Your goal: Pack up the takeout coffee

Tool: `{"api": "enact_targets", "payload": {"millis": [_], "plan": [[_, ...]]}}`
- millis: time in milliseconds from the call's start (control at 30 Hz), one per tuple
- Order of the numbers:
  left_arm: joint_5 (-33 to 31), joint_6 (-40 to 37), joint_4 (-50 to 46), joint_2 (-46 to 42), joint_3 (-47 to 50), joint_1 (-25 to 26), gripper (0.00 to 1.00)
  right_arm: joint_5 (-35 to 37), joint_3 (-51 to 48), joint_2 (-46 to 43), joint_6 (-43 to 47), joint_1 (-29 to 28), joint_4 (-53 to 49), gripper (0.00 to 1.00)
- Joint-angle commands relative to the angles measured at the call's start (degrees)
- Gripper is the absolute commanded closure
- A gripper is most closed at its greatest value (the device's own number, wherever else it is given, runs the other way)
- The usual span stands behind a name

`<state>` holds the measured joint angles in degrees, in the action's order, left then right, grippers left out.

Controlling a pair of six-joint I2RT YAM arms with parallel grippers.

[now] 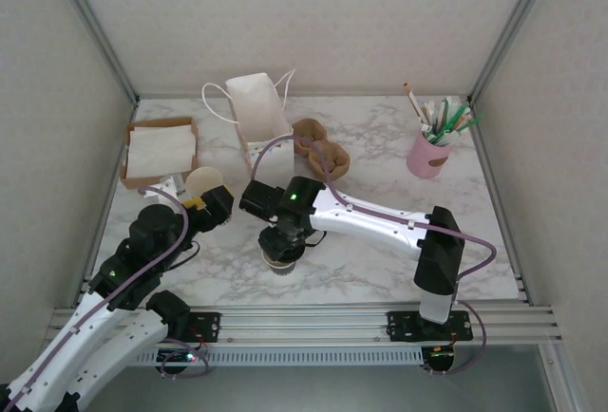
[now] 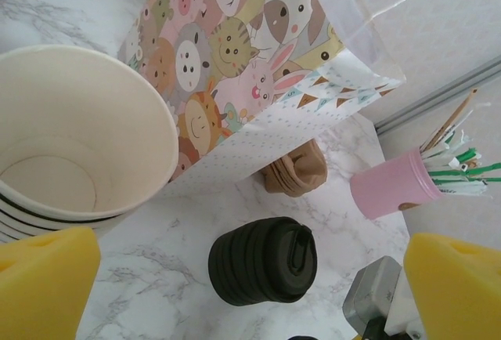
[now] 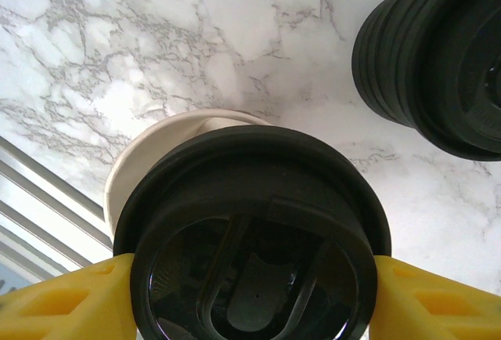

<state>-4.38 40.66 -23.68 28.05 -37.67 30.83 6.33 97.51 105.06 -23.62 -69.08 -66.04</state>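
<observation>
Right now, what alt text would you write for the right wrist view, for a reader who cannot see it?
A round black lid is just above a cream paper cup, held at its two sides by the yellow fingers of the right gripper. Beyond it on the white marble table stands a stack of black lids, apart from the cup.

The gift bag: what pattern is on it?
Colourful cartoon animal faces cover the gift bag, clearest in the left wrist view.

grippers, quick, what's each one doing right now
Left gripper: open, yellow fingers wide apart, holding nothing.
Right gripper: closed on the round black plastic lid just above the small cream-white paper cup.
</observation>
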Motion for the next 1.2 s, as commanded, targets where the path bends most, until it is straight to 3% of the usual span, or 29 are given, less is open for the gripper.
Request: {"api": "enact_targets", "payload": {"millis": [0,1167], "plan": [[-1.4,-0.3,-0.5,-0.7,0.7,0.3,0.00,0.4,2.7,1.3,0.9,-1.0,-1.9,0.34],[-1.2,-0.2,0.2,-0.7,1.5,0.3,0.00,-0.8,4.5,5.4,1.4,-2.4,-1.6,0.34]]}}
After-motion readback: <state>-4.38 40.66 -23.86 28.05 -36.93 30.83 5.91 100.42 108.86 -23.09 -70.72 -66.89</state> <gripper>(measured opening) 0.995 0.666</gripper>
